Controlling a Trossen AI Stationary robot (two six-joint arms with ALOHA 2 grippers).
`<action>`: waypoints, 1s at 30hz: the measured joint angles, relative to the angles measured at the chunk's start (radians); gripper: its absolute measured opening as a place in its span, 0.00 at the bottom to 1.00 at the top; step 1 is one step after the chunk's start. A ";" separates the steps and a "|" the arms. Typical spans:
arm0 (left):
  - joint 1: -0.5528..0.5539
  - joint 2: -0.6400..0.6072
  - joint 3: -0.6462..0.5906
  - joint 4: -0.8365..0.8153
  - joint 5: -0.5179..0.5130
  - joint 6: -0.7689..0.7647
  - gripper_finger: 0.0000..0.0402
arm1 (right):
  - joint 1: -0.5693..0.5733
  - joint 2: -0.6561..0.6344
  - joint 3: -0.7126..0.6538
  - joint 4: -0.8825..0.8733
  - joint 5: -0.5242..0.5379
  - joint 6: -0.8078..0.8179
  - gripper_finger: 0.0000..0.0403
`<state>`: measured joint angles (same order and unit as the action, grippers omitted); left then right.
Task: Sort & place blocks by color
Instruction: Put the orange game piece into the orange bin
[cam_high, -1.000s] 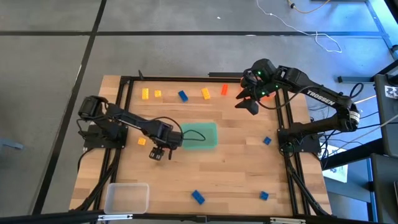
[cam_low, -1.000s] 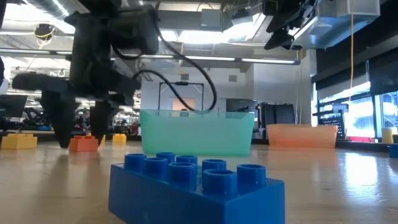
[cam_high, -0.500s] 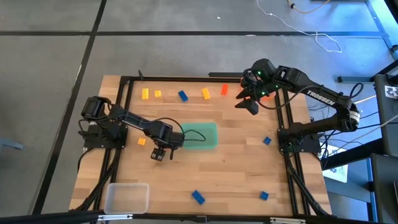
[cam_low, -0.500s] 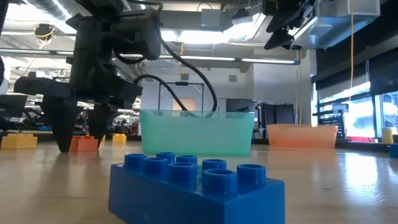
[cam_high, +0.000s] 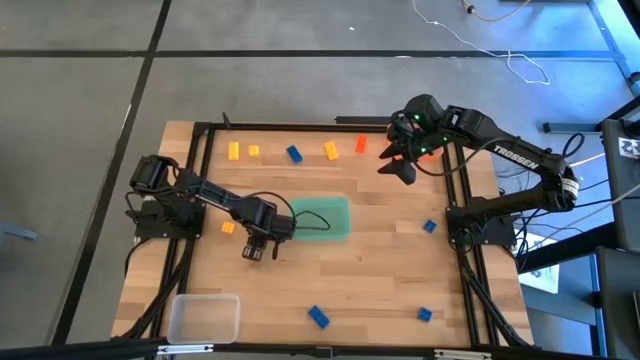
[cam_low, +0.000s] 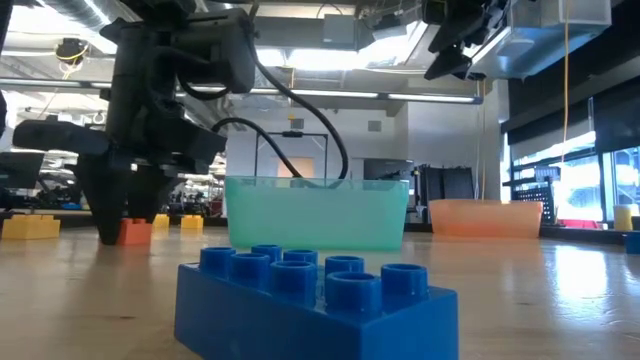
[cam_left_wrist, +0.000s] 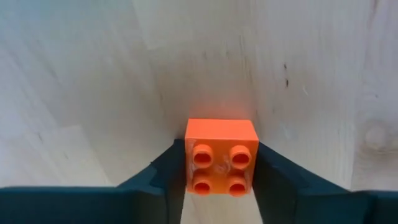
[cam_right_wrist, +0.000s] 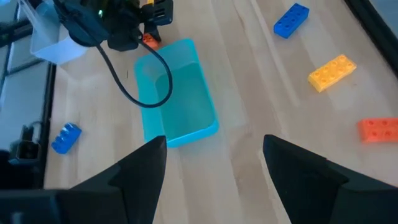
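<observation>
The left claw (cam_left_wrist: 221, 186) pinches a small orange brick (cam_left_wrist: 221, 156) on the worktop (cam_high: 370, 270), just left of the green tray (cam_high: 322, 217); a lift toward the matching tray looks next. The right claw (cam_right_wrist: 214, 165) hangs open over the far right. Scattered around: four yellow, one more orange, four blue.

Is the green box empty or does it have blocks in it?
Empty. From above, the green box shows only its bare floor, with a black cable looping over it. The right wrist view shows no blocks inside either.
</observation>
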<state>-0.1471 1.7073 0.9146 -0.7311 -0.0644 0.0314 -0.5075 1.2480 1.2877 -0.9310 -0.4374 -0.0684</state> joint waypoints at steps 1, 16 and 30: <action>0.000 0.000 0.000 0.000 0.007 -0.001 0.32 | 0.000 0.000 0.000 0.000 0.000 -0.025 0.67; 0.050 -0.234 -0.003 -0.020 0.134 -0.177 0.32 | 0.000 0.000 0.000 0.065 0.000 -0.028 0.67; 0.272 -0.410 0.155 -0.014 0.109 -0.231 0.32 | 0.000 0.000 0.000 0.219 0.000 -0.002 0.67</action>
<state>0.1253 1.2973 1.0699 -0.7452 0.0444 -0.1997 -0.5075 1.2476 1.2877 -0.7121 -0.4377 -0.0701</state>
